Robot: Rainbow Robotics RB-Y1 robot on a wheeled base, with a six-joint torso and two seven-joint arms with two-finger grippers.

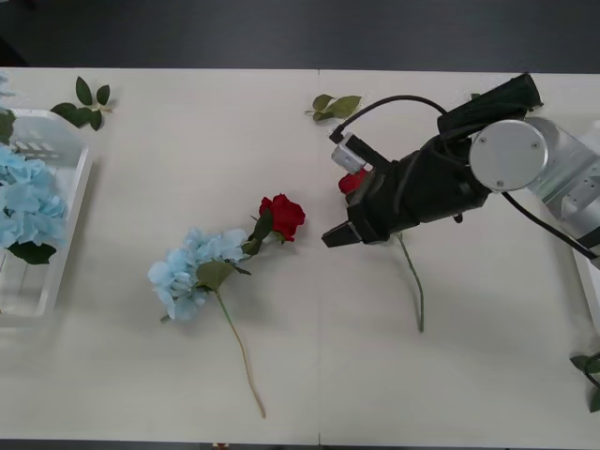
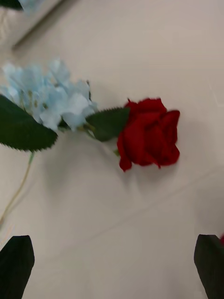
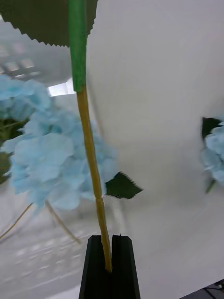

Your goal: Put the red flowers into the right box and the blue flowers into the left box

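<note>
Pincers: left pincer (image 3: 111,261) clamped on thin yellow-green stem (image 3: 91,154), black-fingered right pincer (image 1: 339,234) apart.

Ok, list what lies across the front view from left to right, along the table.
left box with blue flowers inside → loose blue flower → red rose → right hand → right box.

A lab-like test bench: a plain pale table (image 1: 309,384) with artificial flowers staged beside a white plastic tray (image 1: 70,202), dark floor beyond.
</note>
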